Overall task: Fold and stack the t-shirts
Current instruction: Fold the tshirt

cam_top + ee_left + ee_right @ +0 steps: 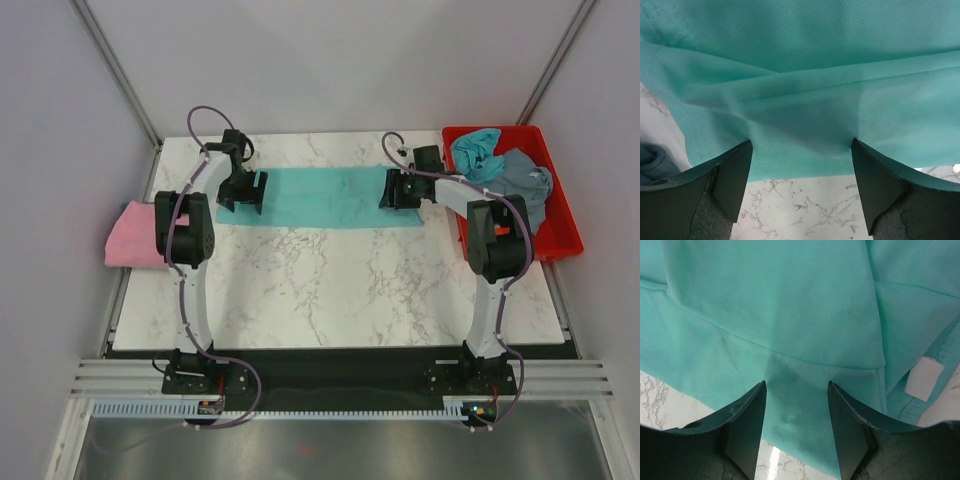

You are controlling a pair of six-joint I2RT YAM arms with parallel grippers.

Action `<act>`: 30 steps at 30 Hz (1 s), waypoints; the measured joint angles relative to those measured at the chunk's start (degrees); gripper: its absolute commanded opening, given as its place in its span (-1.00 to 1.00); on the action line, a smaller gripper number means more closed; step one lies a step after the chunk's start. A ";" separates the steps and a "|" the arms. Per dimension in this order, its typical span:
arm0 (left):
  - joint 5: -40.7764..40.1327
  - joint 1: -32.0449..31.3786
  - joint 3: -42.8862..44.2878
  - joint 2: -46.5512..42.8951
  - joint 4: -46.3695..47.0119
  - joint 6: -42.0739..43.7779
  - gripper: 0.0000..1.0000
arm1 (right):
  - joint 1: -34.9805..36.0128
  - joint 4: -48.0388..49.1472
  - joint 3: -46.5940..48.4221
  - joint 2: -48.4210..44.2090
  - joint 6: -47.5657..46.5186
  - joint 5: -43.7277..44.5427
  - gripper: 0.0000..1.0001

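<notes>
Teal-green t-shirt (330, 197) lies flat; left gripper (801, 144) jaws wide, right gripper (796, 385) jaws parted less, both over its ends. Red tray (565, 245) holds light blue t-shirt (475, 150) and grey-blue t-shirt (525, 180).

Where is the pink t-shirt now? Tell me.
In the top view the pink t-shirt lies at the table's left edge, beside the left arm's elbow, well left of the teal-green t-shirt.

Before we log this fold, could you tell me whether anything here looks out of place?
The pink t-shirt lies bunched at the left edge, partly beyond the marble tabletop. The light blue t-shirt and grey-blue t-shirt lie crumpled in the red tray. The teal t-shirt lies flat.
</notes>
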 measured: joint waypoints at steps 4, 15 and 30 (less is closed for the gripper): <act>-1.05 0.00 0.13 2.19 -0.20 0.04 0.71 | -1.29 0.44 0.44 1.51 2.34 -1.66 0.22; -2.43 -2.27 -7.43 -2.03 1.81 0.04 0.63 | -2.23 -2.14 19.91 14.27 3.23 -2.25 0.26; -2.54 -15.43 -24.68 -14.45 0.48 0.07 0.68 | 0.07 -0.61 36.52 24.52 3.41 1.84 0.33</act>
